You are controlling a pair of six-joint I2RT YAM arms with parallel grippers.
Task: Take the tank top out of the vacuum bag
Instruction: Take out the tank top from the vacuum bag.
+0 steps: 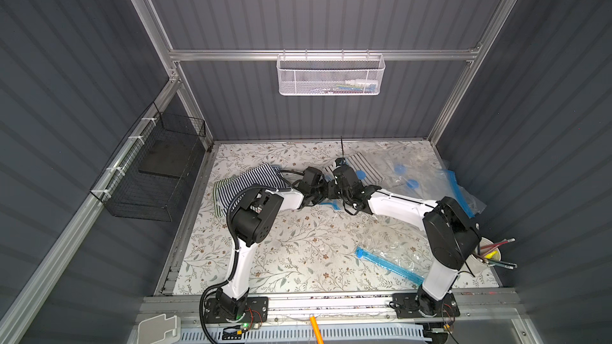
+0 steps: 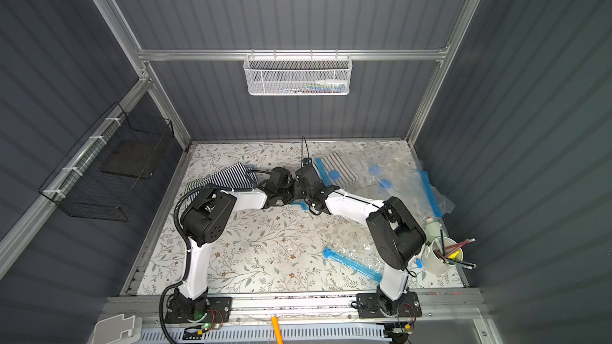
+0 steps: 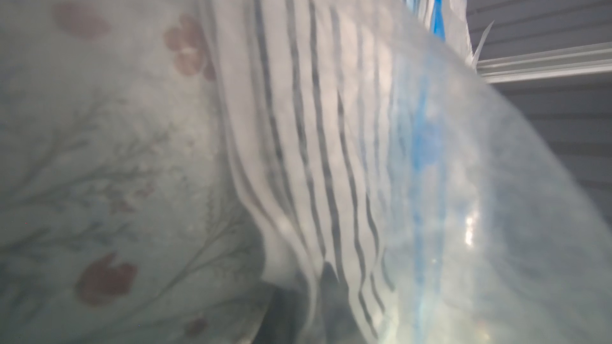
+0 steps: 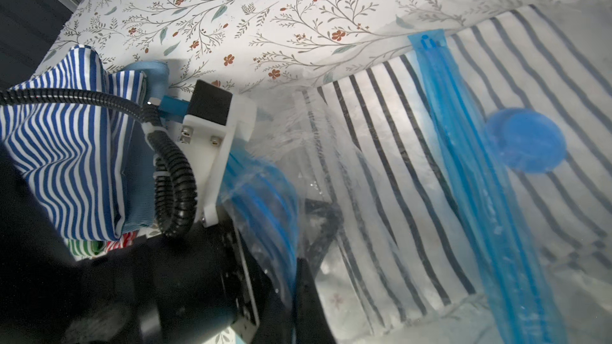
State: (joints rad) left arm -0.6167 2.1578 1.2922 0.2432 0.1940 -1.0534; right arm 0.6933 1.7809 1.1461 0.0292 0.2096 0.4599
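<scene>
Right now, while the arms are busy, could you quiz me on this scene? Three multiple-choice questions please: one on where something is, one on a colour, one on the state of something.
1. Where on the table does the pencil cup stand?
A. far left corner
B. near right corner
C. dead centre

2. What colour is the round valve on the vacuum bag?
A. red
B. blue
C. black

3. Is the thin-striped tank top out yet?
A. no, it lies inside the vacuum bag
B. yes, spread flat beside it
C. yes, folded on top of it

Answers:
1 B: the cup sits beside the right arm, near the front edge.
2 B: the valve is plainly blue.
3 A: clear plastic and the valve lie over its stripes.
</scene>
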